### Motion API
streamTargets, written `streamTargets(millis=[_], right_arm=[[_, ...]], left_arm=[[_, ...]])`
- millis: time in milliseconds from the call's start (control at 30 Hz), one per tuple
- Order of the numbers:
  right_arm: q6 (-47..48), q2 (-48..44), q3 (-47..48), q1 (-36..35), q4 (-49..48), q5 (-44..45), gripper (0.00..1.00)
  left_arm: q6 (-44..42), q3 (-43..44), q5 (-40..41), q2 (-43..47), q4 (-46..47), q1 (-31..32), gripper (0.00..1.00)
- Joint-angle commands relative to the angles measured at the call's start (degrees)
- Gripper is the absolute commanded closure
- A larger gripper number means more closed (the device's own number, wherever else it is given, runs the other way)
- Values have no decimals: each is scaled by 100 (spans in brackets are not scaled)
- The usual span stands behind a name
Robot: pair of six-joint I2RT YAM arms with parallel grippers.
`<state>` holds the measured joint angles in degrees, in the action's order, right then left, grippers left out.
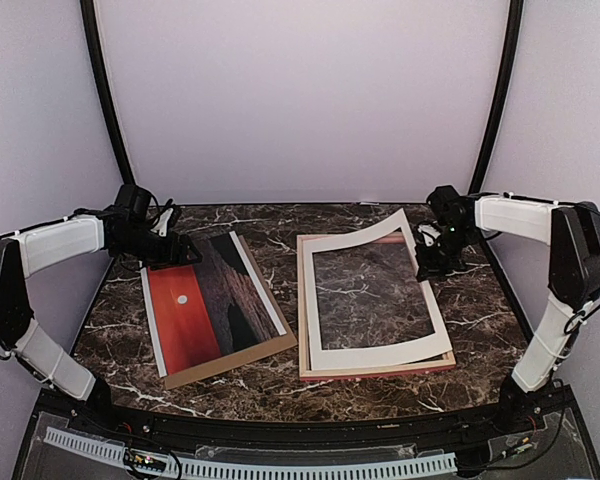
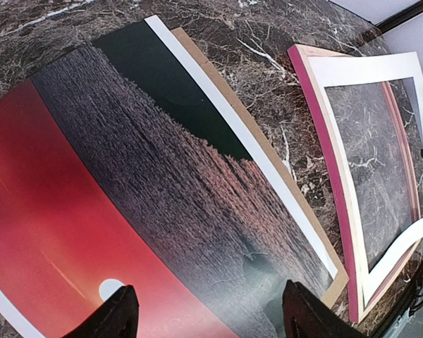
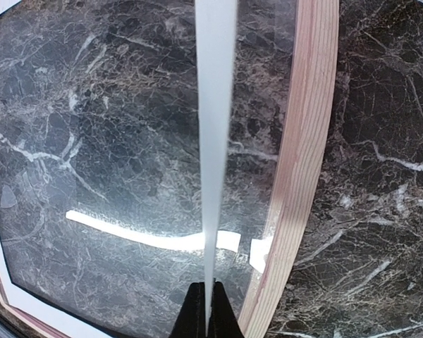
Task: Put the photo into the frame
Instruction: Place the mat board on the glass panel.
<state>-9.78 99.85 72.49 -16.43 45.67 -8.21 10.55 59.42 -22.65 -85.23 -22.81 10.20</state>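
Looking down from above, we see the large rectangular sunset photo (image 1: 205,300) lying flat at left of centre. It is red-orange with a small white sun, dark land and a thin white border. It rests on a plain brown backing board (image 1: 242,360), which shows past its lower and right edges. Bare worktop (image 1: 370,222) of dark marble with white veins surrounds all four sides. A strip of that marble also separates the board from the thin rectangular wooden picture frame (image 1: 380,369), pink outside and pale wood inside, at right of centre.

We find the left fingers (image 1: 180,252) spread open at the photo's upper left corner, gripping nothing. From the left wrist they stand apart over the glossy red part near the sun; they do not touch it.

A white cardboard window mat (image 1: 375,352) lies over the frame's opening and stands in the way there. Its lower edge sits on the frame and its upper right corner curls up clear of the wood. The right fingers (image 3: 196,320) are closed on that raised edge, which the right wrist view shows edge-on as a thin white strip.
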Motion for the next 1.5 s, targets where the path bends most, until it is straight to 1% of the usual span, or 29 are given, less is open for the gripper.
streamTargets(millis=[0,500,933,1067,1267,1333,1433,1467], right_arm=[[-107,-42,-30,36,-247,-176,98],[-382,-266,-602,34,-600,-304,83],[-386,-96,-434,36,-609,-147,70],[-402,-145,-478,34,-557,33,68],[-482,-328,-411,35,-419,620,61],[-498,-372,-366,41,-377,743,57],[-519,-404,-315,35,-336,794,40],[-536,-424,-308,38,-327,865,38]], left_arm=[[-52,-73,42,20,-54,26,27],[-50,-62,44,-41,-67,37,27],[-83,-67,65,-50,-92,35,27],[-88,-69,76,-76,-105,35,27],[-94,-18,217,-105,-204,35,26],[-96,22,367,-124,-296,35,25],[-120,76,568,-138,-427,35,23],[-117,82,604,-137,-464,35,22]])
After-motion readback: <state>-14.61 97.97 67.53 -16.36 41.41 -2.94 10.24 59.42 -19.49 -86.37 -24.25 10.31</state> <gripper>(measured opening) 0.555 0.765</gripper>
